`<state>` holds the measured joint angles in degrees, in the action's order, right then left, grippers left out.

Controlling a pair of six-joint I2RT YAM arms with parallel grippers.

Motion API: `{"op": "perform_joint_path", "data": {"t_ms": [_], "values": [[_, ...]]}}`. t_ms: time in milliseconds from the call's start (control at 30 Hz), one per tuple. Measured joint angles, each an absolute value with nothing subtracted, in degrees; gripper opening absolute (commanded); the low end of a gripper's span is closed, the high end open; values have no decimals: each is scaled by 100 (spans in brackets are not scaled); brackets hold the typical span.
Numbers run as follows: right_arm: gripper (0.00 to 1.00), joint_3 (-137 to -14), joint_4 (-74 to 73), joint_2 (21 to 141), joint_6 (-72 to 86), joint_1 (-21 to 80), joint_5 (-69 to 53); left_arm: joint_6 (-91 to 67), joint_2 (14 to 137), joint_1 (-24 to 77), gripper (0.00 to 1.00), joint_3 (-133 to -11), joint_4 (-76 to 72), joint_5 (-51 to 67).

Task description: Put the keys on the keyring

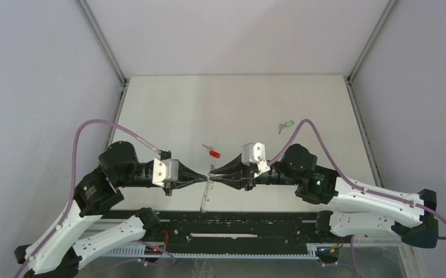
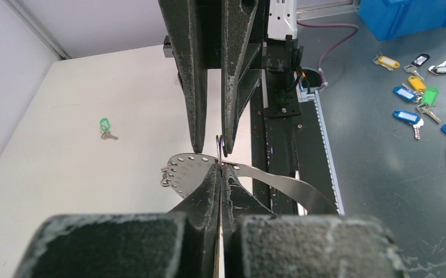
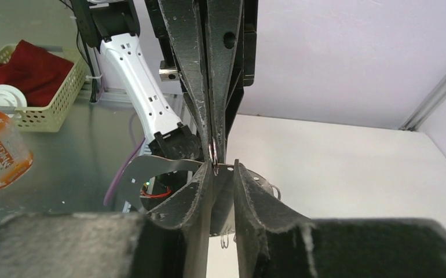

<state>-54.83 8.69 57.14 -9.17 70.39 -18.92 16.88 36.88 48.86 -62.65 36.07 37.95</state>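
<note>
Two cents: the left gripper [image 2: 219, 174], clamping shut on the rigid grey perforated-metal keyring [image 2: 187, 168], should be pinching firmly so the small ring [image 2: 221, 145] isn't twisting while the right gripper [image 3: 225, 174], jaws partly apart around it, is lining up. Both are stretching in level, meeting tip to tip over the white table [image 1: 238, 98]. The red-headed silver key [image 1: 213, 153] is lying just beyond the tips and the green-headed silver key [image 1: 286, 125] farther right, both off the keyring.

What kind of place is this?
Probably a robotics lab cell: a white table boxed in by grey panels, with a workbench alongside holding tagged keys and a blue bin.
</note>
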Motion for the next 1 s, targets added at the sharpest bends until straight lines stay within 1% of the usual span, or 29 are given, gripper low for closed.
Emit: {"op": "perform_joint_path", "data": {"t_ms": [33, 67, 100, 167, 267, 300, 367, 400, 500, 567, 633, 667, 767, 867, 1000], "values": [[17, -5483, 893, 5725, -913, 7048, -1894, 1688, 3686, 4886, 0, -6265, 3605, 3793], [14, -5483, 915, 5739, -908, 7054, -1905, 1688, 3686, 4886, 0, -6265, 3605, 3793], [7, -5485, 928, 5758, -906, 7054, -1920, 1688, 3686, 4886, 0, -6265, 3605, 3793], [0, -5500, 937, 5808, -875, 7054, -1968, 1688, 3686, 4886, 0, -6261, 3607, 3791], [0, -5529, 932, 5861, -819, 7039, -2051, 1691, 3667, 4884, 1, -6252, 3642, 3789], [0, -5537, 930, 5867, -794, 7019, -2093, 1691, 3660, 4884, 8, -6246, 3640, 3791], [0, -5555, 917, 5878, -740, 7004, -2134, 1686, 3651, 4886, 28, -6233, 3636, 3791], [0, -5557, 919, 5885, -707, 6989, -2156, 1699, 3653, 4886, 36, -6233, 3632, 3787], [0, -5557, 895, 5911, -600, 6965, -2200, 1643, 3669, 4884, 44, -6233, 3649, 3760], [0, -5557, 880, 5927, -561, 6945, -2222, 1627, 3671, 4886, 46, -6233, 3660, 3743], [0, -5557, 878, 5940, -537, 6936, -2237, 1586, 3671, 4886, 45, -6233, 3662, 3691], [0, -5557, 875, 5948, -521, 6934, -2237, 1570, 3671, 4886, 42, -6233, 3664, 3662], [0, -5557, 873, 5953, -497, 6934, -2241, 1500, 3671, 4886, 30, -6233, 3660, 3612], [0, -5557, 875, 5953, -480, 6934, -2252, 1446, 3671, 4886, 20, -6233, 3660, 3610], [0, -5557, 880, 5957, -462, 6934, -2255, 1378, 3671, 4886, 2, -6233, 3653, 3632]]}}
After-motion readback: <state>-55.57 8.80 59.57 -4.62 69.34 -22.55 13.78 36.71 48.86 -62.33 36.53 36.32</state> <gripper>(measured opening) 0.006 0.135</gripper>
